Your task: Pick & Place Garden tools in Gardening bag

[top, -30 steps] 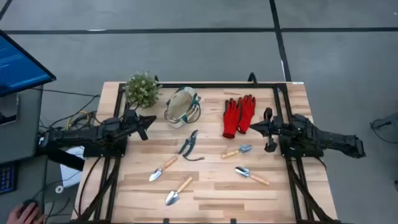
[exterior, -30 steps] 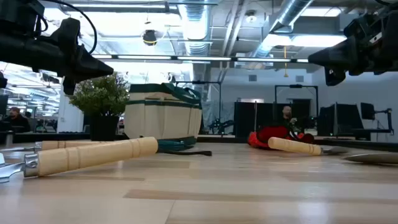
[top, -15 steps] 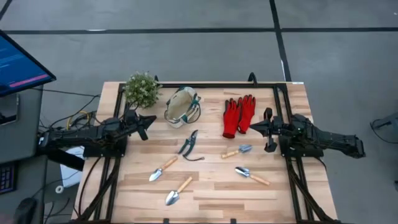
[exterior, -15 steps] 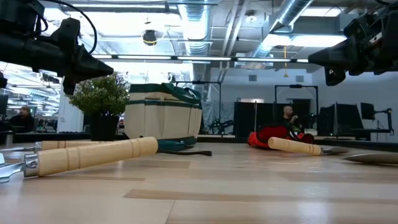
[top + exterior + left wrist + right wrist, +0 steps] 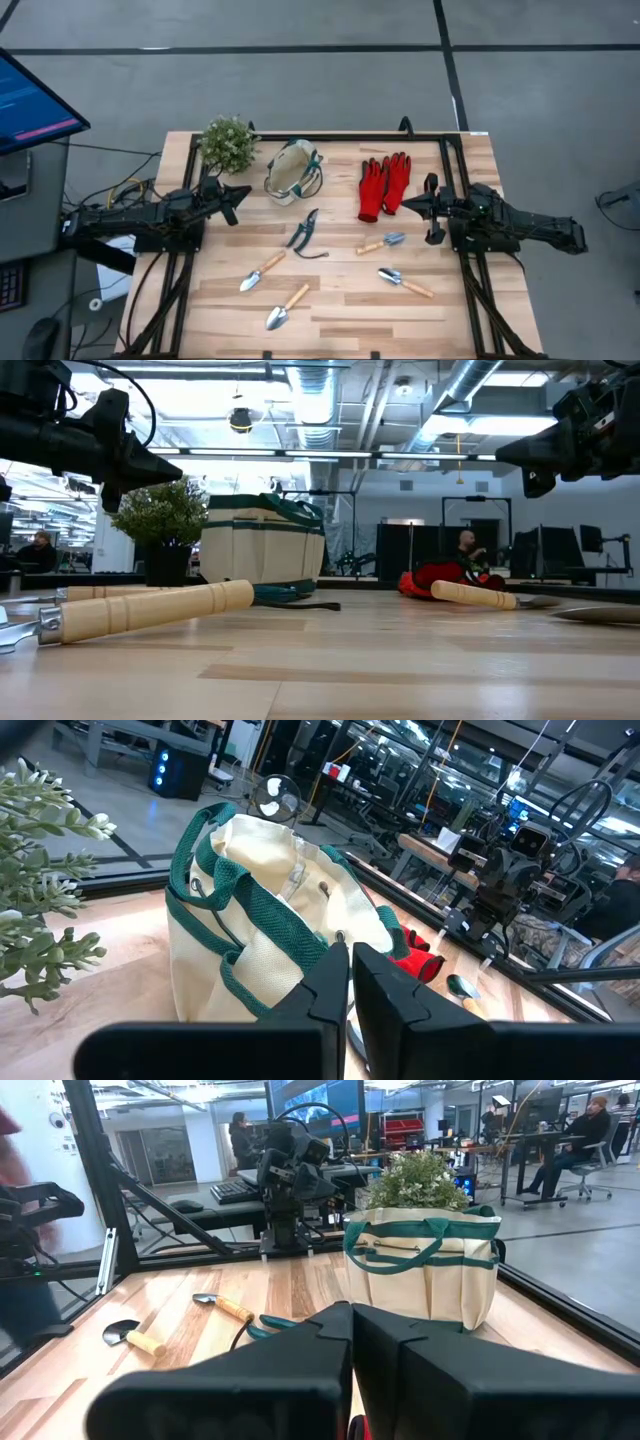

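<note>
- The counter carries everything.
- Left gripper hovers at the left edge, fingers pressed together; right gripper hovers at the right edge, likewise closed, empty.
- Gardening bag stands at the back, beside the plant.
- Red gloves lie right of the bag.
- Pruning shears lie mid-counter; four trowels lie scattered nearer the front.

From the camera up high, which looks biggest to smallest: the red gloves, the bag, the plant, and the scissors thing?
In the high view:
1. Gardening bag and bushy plant: they look about alike, too close to rank.
2. Red gloves: slightly smaller, though long.
3. Pruning shears: smallest.
</note>
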